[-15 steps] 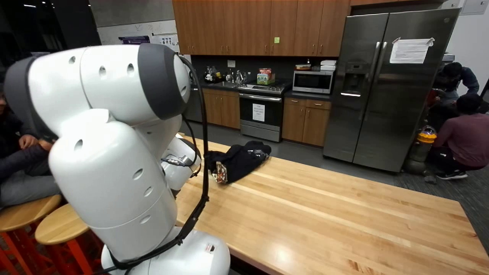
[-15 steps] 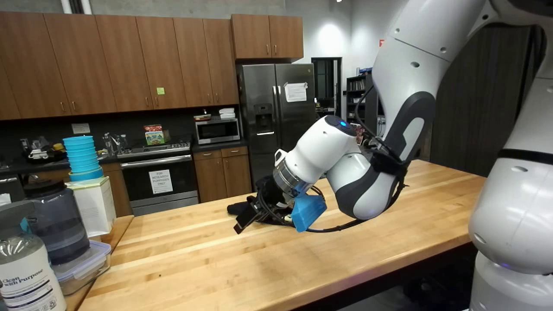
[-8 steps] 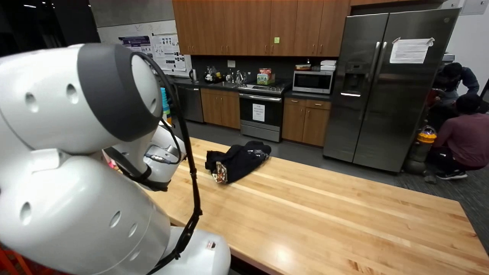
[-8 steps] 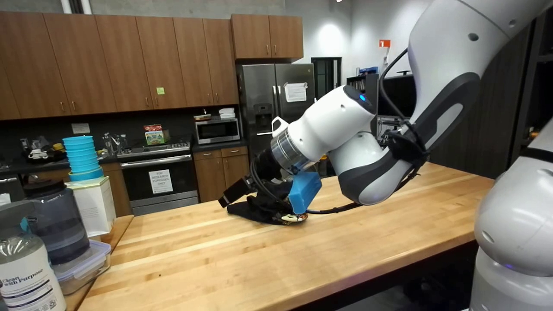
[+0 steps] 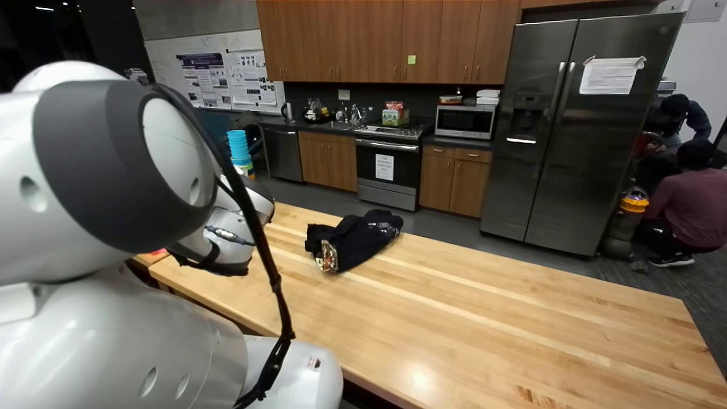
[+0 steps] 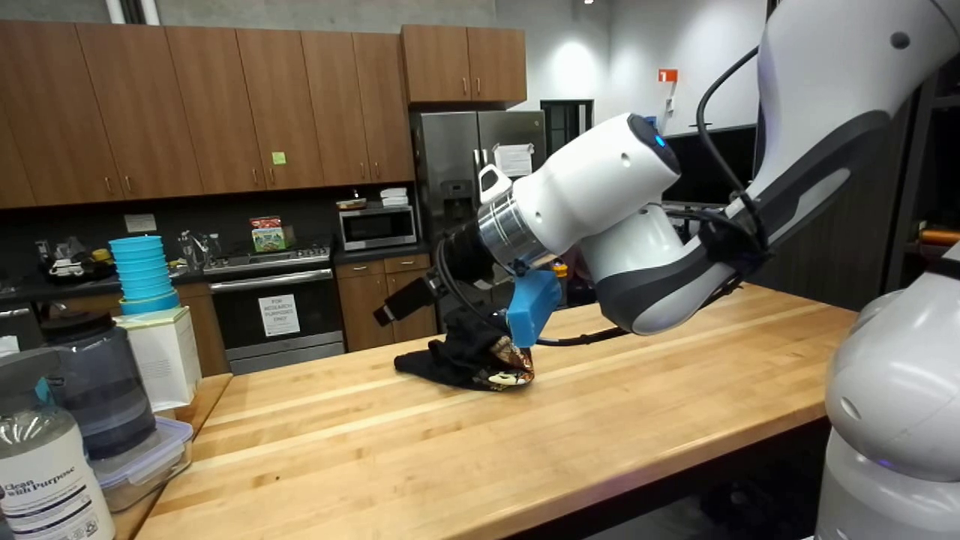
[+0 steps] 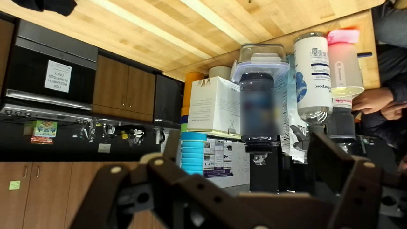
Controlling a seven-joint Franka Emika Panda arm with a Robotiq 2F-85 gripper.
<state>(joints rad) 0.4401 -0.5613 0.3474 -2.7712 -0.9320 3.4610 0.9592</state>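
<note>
The gripper [image 6: 385,314] hangs released and spread wide, apart from the black cloth bundle [image 6: 450,360] on the table [image 6: 337,465]. The bundle's long axis crosses the table's width, patterned end [image 6: 511,375] facing the near side, dark end [image 6: 410,364] the far side.

"Lined with what?"
"Brown cabinets [image 5: 386,40], above a stove [image 5: 404,165] and microwave [image 5: 464,121]."
"Ending where?"
"At a steel fridge [image 5: 585,142]."
"Underfoot?"
"Grey floor [image 5: 448,229]."
"And beyond?"
"Past the fridge, a pale wall [image 6: 574,52], brightly lit in part."
</note>
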